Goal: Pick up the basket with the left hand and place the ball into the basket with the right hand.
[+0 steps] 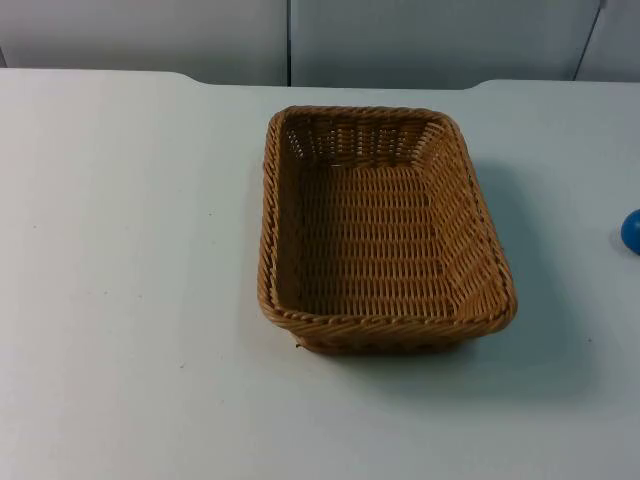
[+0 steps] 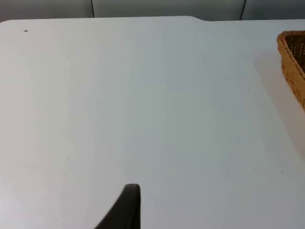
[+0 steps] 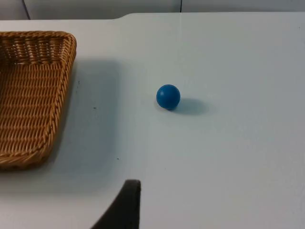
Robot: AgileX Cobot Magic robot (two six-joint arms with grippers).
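A rectangular woven wicker basket [image 1: 385,230] sits upright and empty on the white desk [image 1: 130,300], slightly right of centre in the top view, its long side running away from the camera toward the grey partition wall [image 1: 200,35] across the upper edge of the frame. A small blue ball [image 1: 632,231] rests on the desk at the far right edge of the top view, well apart from the basket, with bare desk between them. In the right wrist view, one black fingertip of the right gripper [image 3: 125,205] stands above the desk, with the ball [image 3: 168,97] ahead of it and untouched, and the basket [image 3: 33,95] off to one side. In the left wrist view, a fingertip of the left gripper [image 2: 125,207] stands over bare desk, well apart from the basket's rim [image 2: 291,64]. Whether either set of fingers is spread or closed cannot be told; neither holds anything.
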